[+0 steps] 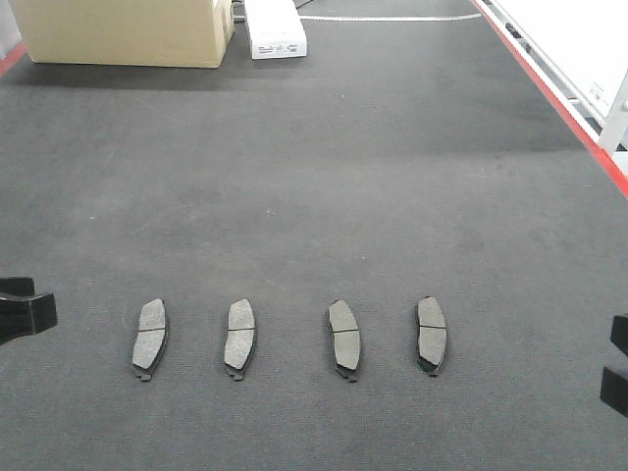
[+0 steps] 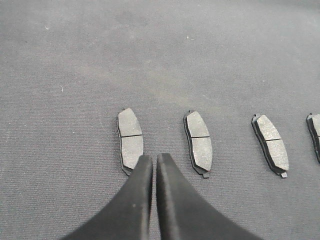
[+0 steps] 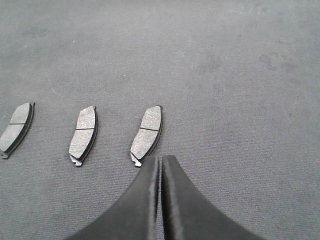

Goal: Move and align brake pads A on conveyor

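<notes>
Four brake pads (image 1: 150,340) (image 1: 240,339) (image 1: 343,340) (image 1: 431,336), one row, apart, on conveyor (image 1: 324,177). Left gripper (image 2: 154,162) and right gripper (image 3: 160,161): fingers together, holding nothing.

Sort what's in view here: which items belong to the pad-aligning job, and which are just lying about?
Job:
- four brake pads, in a row
- conveyor
- left gripper and right gripper, both shut, empty

Lying about:
- cardboard box
- white box
</notes>
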